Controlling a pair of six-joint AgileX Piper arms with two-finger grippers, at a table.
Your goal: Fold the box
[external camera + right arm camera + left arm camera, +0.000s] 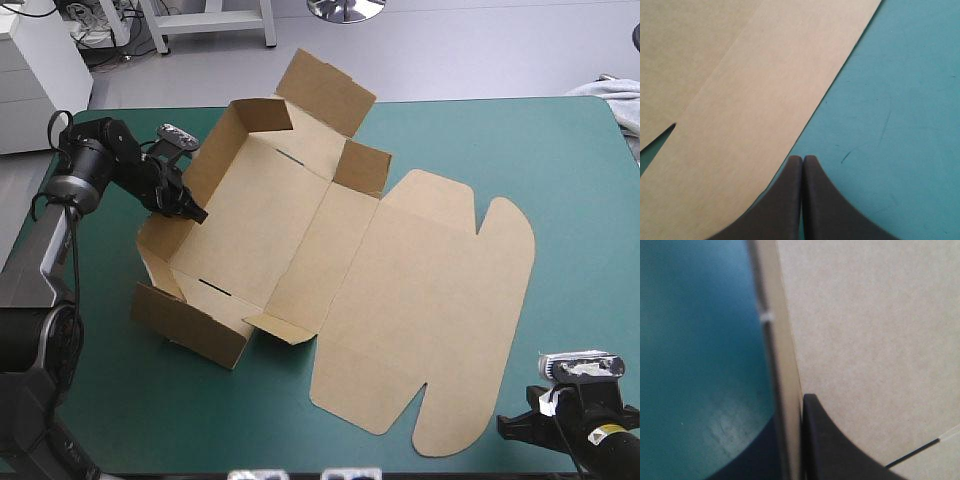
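Pinches the box point(300, 230) wall centre-left with left gripper point(196, 212); presses right gripper point(505, 426) fingers point(825, 200) together, plain only from the wrist.

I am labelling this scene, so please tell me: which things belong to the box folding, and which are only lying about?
Belong: the brown box; left claw, shut on its side wall; right claw, shut, beside the flat lid.
Lying about: pale cloth at the far right corner of the table.

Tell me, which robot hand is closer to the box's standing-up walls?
Left. The left gripper pinches the box's raised left wall; the right gripper rests shut near the flat lid's edge, far away.
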